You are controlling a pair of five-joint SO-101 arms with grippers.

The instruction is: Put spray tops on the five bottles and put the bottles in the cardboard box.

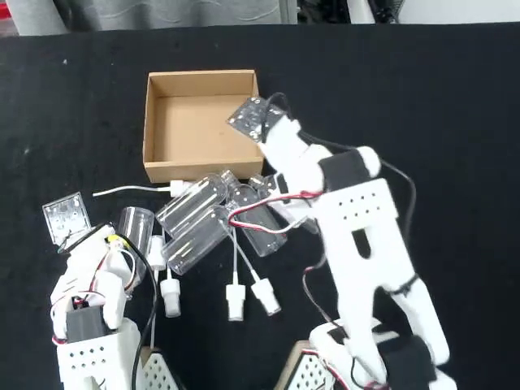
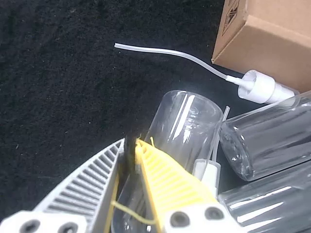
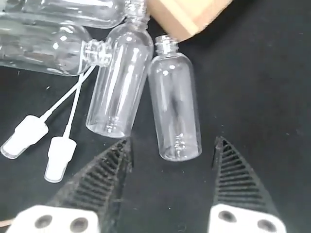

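An open brown cardboard box (image 1: 162, 122) sits upper centre on the black-clothed desk (image 1: 455, 122), with bare cloth at right. Clear plastic bottles (image 1: 195, 219) crowd its lower edge. The left end effector (image 2: 129, 143) is closed and the right end effector (image 3: 172, 141) is open.

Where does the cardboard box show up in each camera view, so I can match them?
High view: the cardboard box sits open and empty, farther from the arms than the pile of clear bottles.
Left wrist view: one corner of it, just beyond the spray top with the long tube.
Right wrist view: one corner, by the necks of two of those bottles.
Shared landmark: the clear bottles lying beside the box.
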